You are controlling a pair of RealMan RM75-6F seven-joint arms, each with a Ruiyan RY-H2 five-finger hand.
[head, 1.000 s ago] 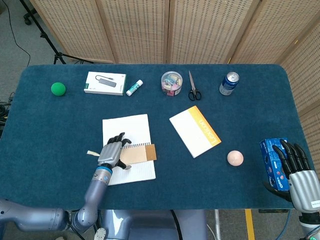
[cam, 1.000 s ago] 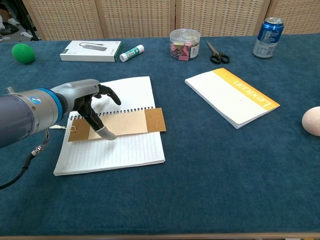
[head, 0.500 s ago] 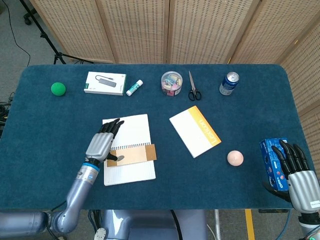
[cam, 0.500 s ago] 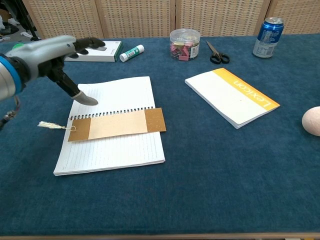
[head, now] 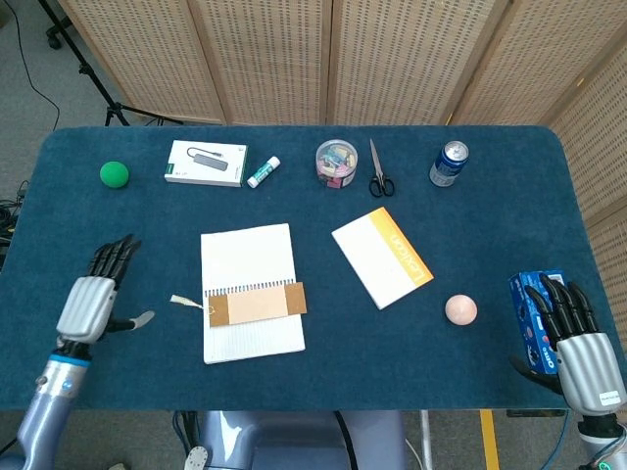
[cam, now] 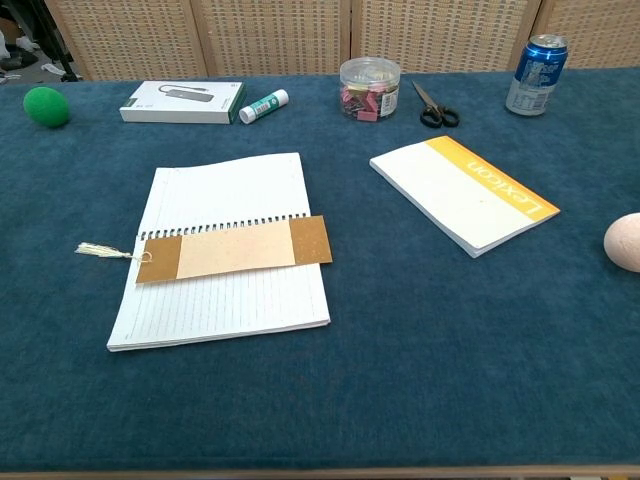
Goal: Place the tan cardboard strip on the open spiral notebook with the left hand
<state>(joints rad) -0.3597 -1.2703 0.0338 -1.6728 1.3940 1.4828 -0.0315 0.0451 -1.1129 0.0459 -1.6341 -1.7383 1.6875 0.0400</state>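
Observation:
The tan cardboard strip lies flat across the middle of the open spiral notebook, along its wire spine. A pale tassel trails off its left end onto the cloth. My left hand is well left of the notebook near the table's front left, fingers spread, holding nothing. My right hand is at the front right corner, fingers spread and empty, beside a blue box. Neither hand shows in the chest view.
A yellow-edged notepad, a pink ball, scissors, a clear tub, a soda can, a glue stick, a white box and a green ball lie on the blue table.
My left hand let go of the strip, lifted off the notebook and drew back to the left. The strip stays on the notebook. The right hand barely moved.

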